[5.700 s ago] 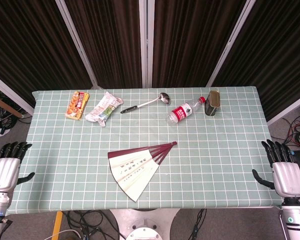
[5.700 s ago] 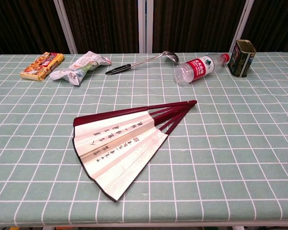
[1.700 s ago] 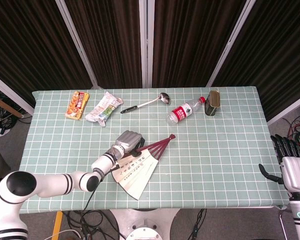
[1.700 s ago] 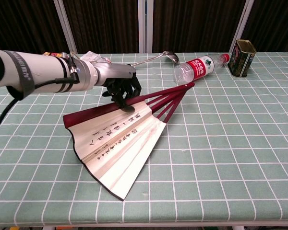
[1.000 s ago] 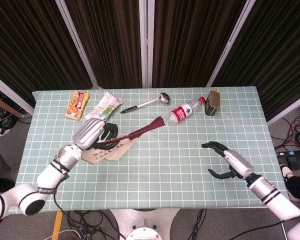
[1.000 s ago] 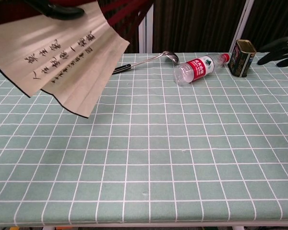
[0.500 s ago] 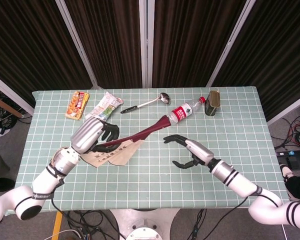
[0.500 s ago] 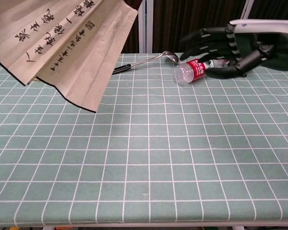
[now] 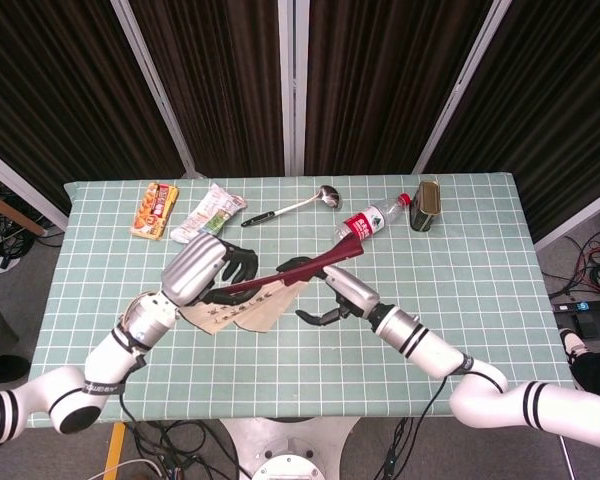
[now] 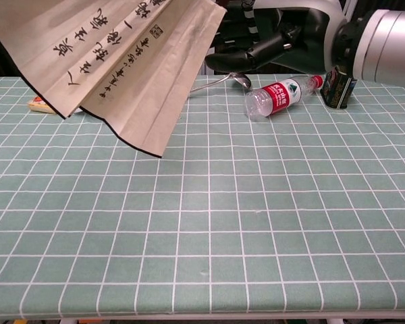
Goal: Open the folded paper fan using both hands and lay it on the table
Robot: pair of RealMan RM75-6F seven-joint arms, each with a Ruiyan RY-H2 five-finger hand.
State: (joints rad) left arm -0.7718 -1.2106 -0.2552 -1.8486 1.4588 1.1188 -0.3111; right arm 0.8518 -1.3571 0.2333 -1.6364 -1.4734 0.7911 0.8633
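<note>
Fan (image 9: 242,308) is up off the table (image 9: 460,300), partly spread, over the mid-left area nearer the front edge. Left hand (image 9: 202,270) holds it: fingers (image 9: 242,262) curled round the dark red outer rib along the papered part. In chest view the paper (image 10: 121,61) fills the upper left w/ black writing; left hand not seen there.

Right hand (image 9: 325,292) sits right beside the ribs near the pivot end, fingers (image 9: 315,318) apart and curved. Can't tell if it's touching the fan. In chest view the right hand (image 10: 270,40) shows dark at the top, fingers spread, next to the paper's edge.

Containers along the back edge, right of centre: plastic bottle (image 9: 368,224) lying on its side, red label & cap, looks empty or near it. Dark tin (image 9: 426,206) upright just beside the bottle's cap end; contents not visible.

Also at back: ladle (image 9: 290,208) near centre, snack bag (image 9: 210,212) and orange pack (image 9: 155,209) toward the back-left corner.
</note>
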